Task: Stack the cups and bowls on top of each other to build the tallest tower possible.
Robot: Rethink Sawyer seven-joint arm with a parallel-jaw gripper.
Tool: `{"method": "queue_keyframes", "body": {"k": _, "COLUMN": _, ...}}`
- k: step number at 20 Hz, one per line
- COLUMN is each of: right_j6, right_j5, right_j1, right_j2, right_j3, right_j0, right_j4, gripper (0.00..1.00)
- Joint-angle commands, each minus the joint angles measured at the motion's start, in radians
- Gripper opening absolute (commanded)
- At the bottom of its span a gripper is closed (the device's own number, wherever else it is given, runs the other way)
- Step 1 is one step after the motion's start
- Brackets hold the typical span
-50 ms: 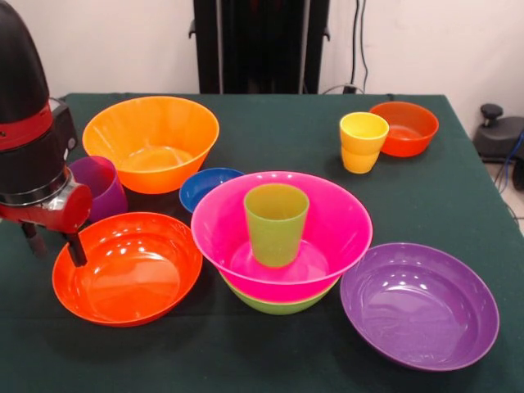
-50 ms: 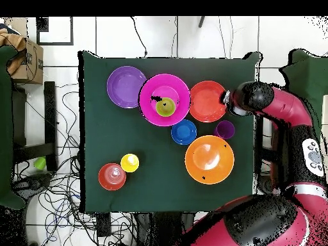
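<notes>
bowls: shiny smooth plastic, like the pink bowl (image 1: pixel 282 225) | green cup (image 1: pixel 275 223): smooth plastic, less shiny | table cloth (image 1: pixel 278 131): dark green, soft and dull | arm (image 1: pixel 29 123): shiny black and red hard shell

Sitting upright inside the pink bowl (image 1: pixel 282 225), itself nesting in the lime green bowl (image 1: pixel 278 304): the green cup (image 1: pixel 276 223). Hanging at the large red-orange bowl's (image 1: pixel 127 268) left rim, fingers (image 1: pixel 75 247) dark and slim: the gripper (image 1: pixel 56 244). Standing beside the small red-orange bowl (image 1: pixel 404 128) on the bench (image 1: pixel 270 123): the yellow cup (image 1: pixel 363 142).

arm (image 1: pixel 29 147): lowered, wrist vertical | hand (image 1: pixel 56 244): fingers point down, empty
</notes>
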Motion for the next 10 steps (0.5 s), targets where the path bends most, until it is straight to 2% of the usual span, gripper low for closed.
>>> {"method": "queue_keyframes", "body": {"k": 1, "right_j6": -0.273, "right_j5": 0.026, "right_j1": -0.001, "right_j2": 0.013, "right_j3": 0.071, "right_j0": 0.009, "right_j4": -0.095, "gripper": 1.0}}
{"method": "queue_keyframes", "body": {"k": 7, "right_j6": -0.194, "right_j5": -0.073, "right_j1": 0.031, "right_j2": 0.019, "right_j3": 0.109, "right_j0": 0.013, "right_j4": -0.105, "gripper": 1.0}}
{"method": "queue_keyframes", "body": {"k": 10, "right_j6": -0.19, "right_j5": -0.075, "right_j1": 0.046, "right_j2": 0.022, "right_j3": 0.085, "right_j0": 0.019, "right_j4": -0.109, "gripper": 1.0}}
